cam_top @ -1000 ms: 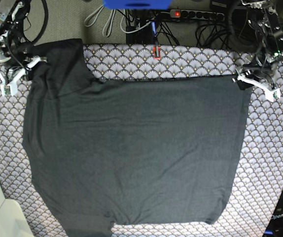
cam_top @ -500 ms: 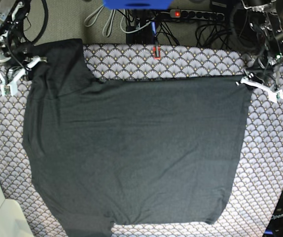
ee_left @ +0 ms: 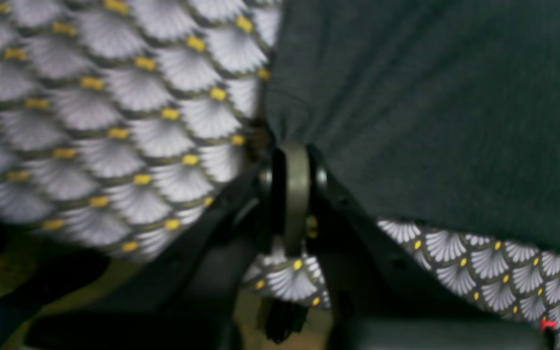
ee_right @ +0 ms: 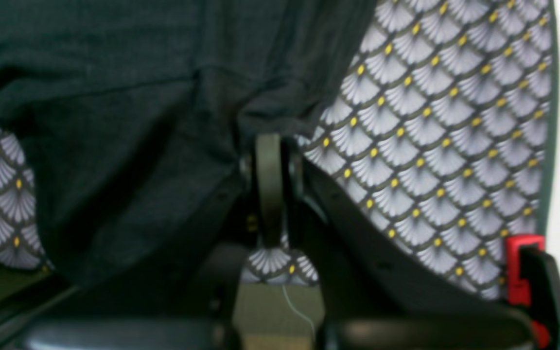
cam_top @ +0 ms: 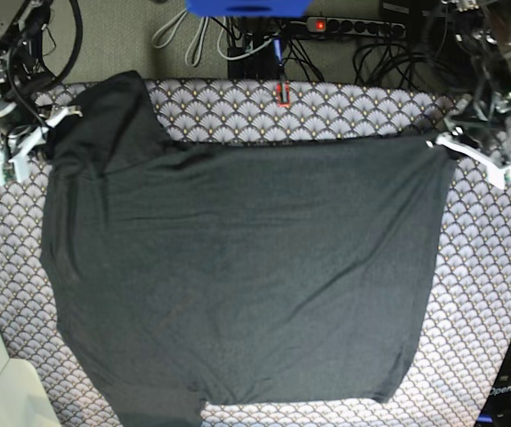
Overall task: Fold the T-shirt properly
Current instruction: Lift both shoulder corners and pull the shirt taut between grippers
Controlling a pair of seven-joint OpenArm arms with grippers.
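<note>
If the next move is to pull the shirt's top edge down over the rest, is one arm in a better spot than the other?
Neither, really. The left gripper is shut on one top corner of the T-shirt, and the right gripper is shut on the opposite one, so both look ready to carry it together.

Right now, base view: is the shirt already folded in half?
No. The T-shirt lies spread across the patterned cloth, both far corners pinched.

The large dark charcoal soft-fabric T-shirt covers most of the fan-patterned grey cloth surface, leaving open strips at the frame's right, top centre and lower left. Tangled black cables and a black power strip crowd the top edge.
</note>
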